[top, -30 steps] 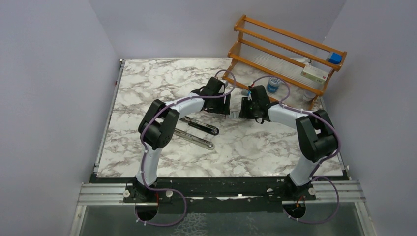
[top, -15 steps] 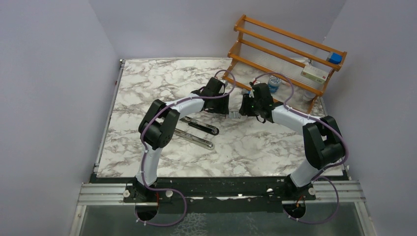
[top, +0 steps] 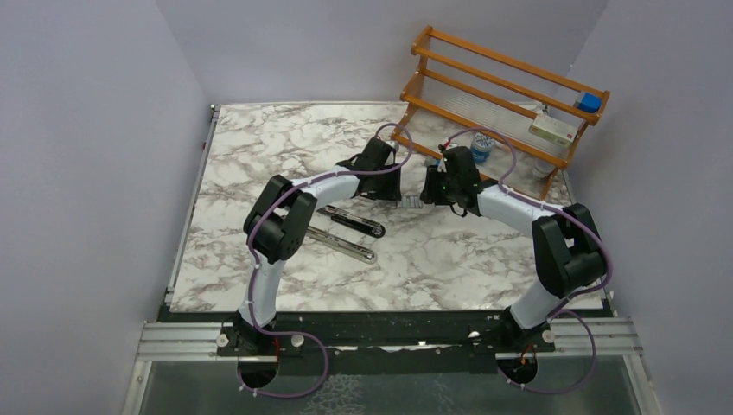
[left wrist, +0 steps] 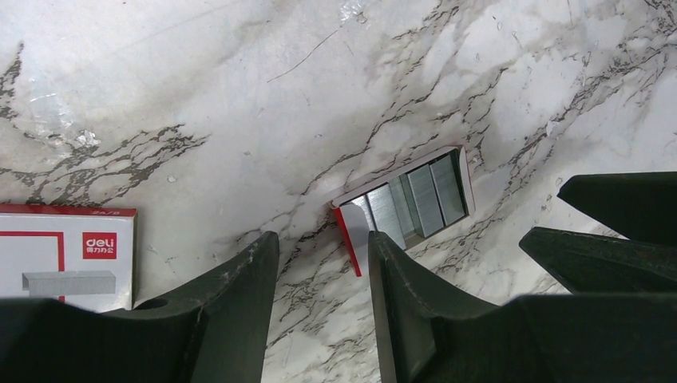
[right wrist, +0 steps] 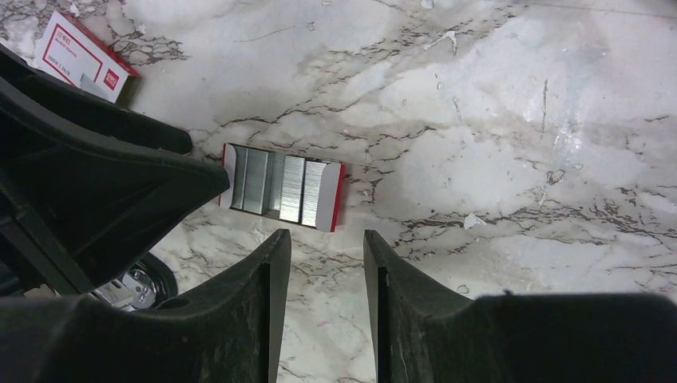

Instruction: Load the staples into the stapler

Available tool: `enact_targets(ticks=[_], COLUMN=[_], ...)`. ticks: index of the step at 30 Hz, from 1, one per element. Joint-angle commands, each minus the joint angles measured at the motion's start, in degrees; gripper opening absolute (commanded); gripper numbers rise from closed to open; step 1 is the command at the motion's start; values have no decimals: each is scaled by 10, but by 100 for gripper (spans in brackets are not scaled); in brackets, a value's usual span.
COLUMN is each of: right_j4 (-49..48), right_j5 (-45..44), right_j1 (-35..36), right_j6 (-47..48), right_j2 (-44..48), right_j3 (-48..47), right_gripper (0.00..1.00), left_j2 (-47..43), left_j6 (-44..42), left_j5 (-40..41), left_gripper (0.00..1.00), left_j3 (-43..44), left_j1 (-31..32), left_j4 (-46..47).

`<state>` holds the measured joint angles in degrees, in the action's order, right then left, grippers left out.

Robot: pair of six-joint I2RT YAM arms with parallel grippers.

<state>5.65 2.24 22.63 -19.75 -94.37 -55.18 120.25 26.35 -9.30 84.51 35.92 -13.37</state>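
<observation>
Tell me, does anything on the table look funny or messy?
A little. The staple tray lies out of its box, with the silver strips showing. The white and red box sits apart from it. The stapler lies splayed open on the marble. Nothing looks spilled or broken.

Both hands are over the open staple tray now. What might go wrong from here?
1. The left hand and right hand, both open, crowd the same staple tray; their fingers may collide.
2. The tray is shallow and lies free, so a pinch could tip it and spill strips.
3. The open stapler lies right beside the left arm and may get knocked.
</observation>
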Motion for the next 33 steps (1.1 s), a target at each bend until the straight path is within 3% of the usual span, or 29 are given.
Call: enact_targets(ticks=[1,14,23,33], right_j4=[1,21,48,74], right_j5=[11,0,-21,-49], right_j1=[7,38,51,66], right_j6=[-8,-22,-16,-11], right_j2=[10,-33,-72,-105], right_j3=[-14,-47,-83,-111], right_gripper=[42,39,32,31], left_j2=[-8,-5,-6,-11], left_j6=[9,16,20,26], left_j5=[9,-11,-21,-26], left_gripper=[47,36,34,34], left_j3=[-8,-19,-25,-35], left_j1=[6,7,7,9], left_j4=[4,23,30,39])
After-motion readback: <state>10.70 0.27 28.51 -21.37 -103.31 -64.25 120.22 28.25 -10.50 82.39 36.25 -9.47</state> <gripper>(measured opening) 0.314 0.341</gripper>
